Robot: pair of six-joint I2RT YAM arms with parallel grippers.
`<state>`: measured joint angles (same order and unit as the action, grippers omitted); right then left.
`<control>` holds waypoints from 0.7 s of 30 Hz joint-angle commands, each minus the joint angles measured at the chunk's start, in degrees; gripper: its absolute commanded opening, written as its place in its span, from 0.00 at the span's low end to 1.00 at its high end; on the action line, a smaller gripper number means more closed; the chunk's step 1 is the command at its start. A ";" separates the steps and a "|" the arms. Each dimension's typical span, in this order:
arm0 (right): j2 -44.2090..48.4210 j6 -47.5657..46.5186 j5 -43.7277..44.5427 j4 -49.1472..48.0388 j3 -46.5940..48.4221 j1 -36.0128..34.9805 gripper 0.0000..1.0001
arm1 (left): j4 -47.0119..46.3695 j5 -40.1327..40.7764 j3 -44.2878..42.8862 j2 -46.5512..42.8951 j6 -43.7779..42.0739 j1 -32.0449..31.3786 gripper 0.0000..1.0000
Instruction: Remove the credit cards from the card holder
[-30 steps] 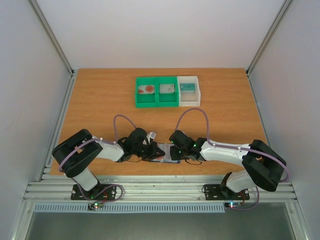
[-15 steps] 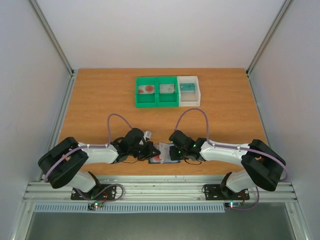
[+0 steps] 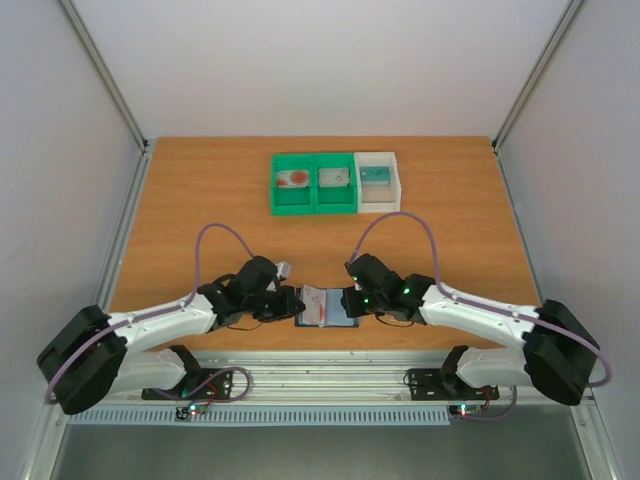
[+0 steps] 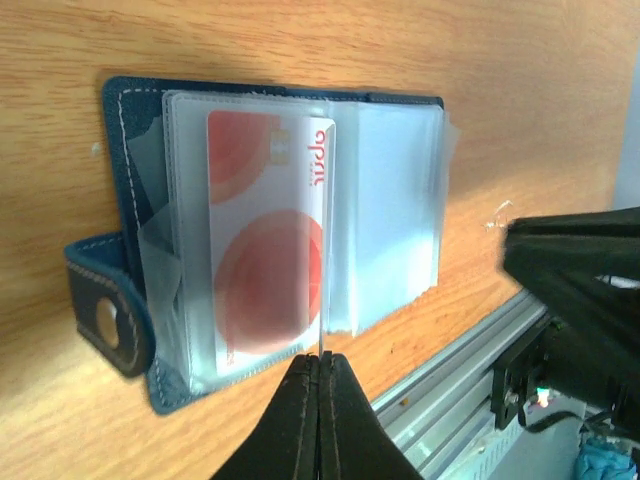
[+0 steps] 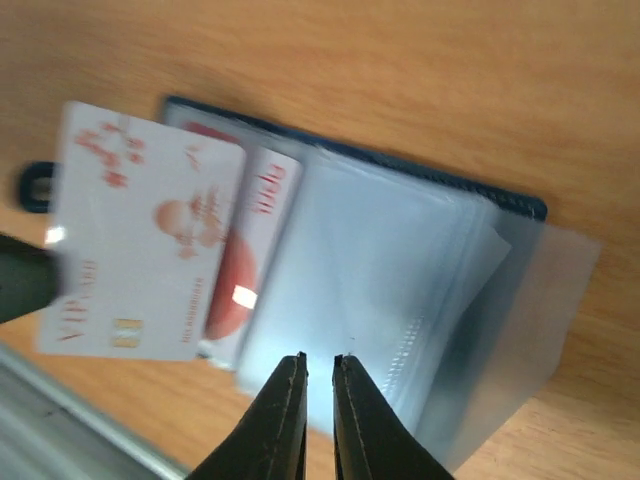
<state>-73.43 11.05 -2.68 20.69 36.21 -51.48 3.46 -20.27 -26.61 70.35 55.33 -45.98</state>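
Grip first: the left gripper (image 4: 320, 362), clamped on a pale card (image 5: 150, 240) by its edge, should draw it flat away from the card holder (image 4: 113, 140) at the counter's near edge. The right gripper (image 5: 320, 365) stands nearly closed over the sleeves (image 5: 400, 290); I cannot tell whether it touches them.

Orange-brown wood-grain table top (image 3: 200, 200). Dark blue leather folding card holder (image 4: 118, 130): pale stitching along the edge, blue strap with grey snap at 8 o'clock. Inside it are clear frosted plastic sleeves (image 4: 395, 200). White thin plastic card with two red discs (image 4: 265, 250), red lettering at its 1 o'clock. Pale white thin plastic card with red drawings (image 5: 140, 240), red lettering and gold chip toward its 7 o'clock. Table's 12 o'clock: two green plastic bins (image 3: 293, 207), one white plastic bin (image 3: 378, 205). Black left gripper (image 4: 320, 355), black right gripper (image 5: 320, 358). White and black arms (image 3: 165, 320), mauve cables (image 3: 400, 214).
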 commanded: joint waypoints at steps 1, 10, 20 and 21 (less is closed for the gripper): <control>7.25 -7.28 -1.73 7.11 5.22 0.42 0.11 | 7.02 0.32 -1.61 -5.89 -5.44 0.02 0.00; 12.89 -16.78 -16.71 17.74 14.37 1.07 0.26 | 4.95 -11.84 0.30 -17.52 -8.28 -0.01 0.00; 11.90 -18.58 -34.59 20.26 18.31 6.12 0.37 | -2.51 -21.42 4.03 -24.99 -7.75 -0.07 0.00; 11.43 -18.67 -35.42 20.08 18.32 6.89 0.37 | -2.81 -22.00 4.44 -25.21 -7.31 -0.12 0.00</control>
<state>-60.62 -5.61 -29.56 38.96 52.27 -47.05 6.98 -37.06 -24.38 46.61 47.33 -46.00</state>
